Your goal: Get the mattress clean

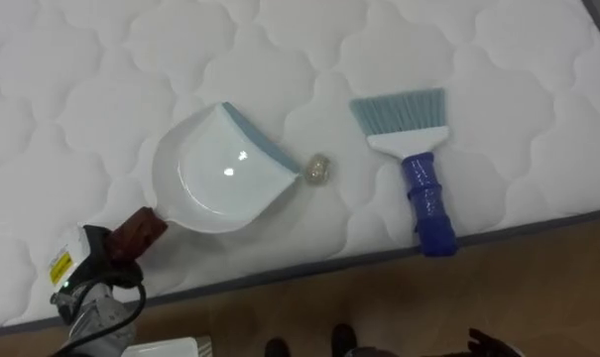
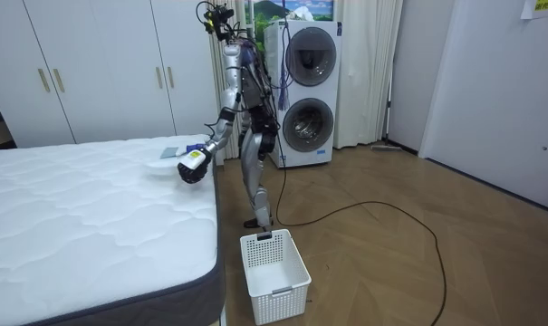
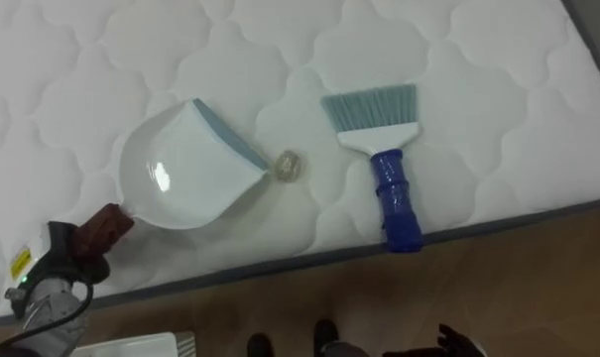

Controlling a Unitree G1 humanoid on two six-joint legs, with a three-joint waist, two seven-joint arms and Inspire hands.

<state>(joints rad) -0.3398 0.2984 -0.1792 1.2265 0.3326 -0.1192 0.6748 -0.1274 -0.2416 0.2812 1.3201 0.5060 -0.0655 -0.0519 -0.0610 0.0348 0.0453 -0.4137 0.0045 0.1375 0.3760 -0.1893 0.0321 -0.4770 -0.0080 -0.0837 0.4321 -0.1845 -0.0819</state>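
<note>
Bright, even indoor light from above. Small white glare spots on the glossy dustpan (image 1: 215,188); soft, faint shadows under the brush (image 1: 415,164) and along the quilted dimples of the mattress (image 1: 71,109).

Eye views steeply down, close on mattress (image 1: 280,59), room view far off, sharing it.

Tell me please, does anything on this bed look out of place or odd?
Yes: a small crumpled scrap lies on the white mattress, right at the lip of the dustpan that the left hand holds. The brush lies flat, its blue handle reaching the mattress edge.
</note>
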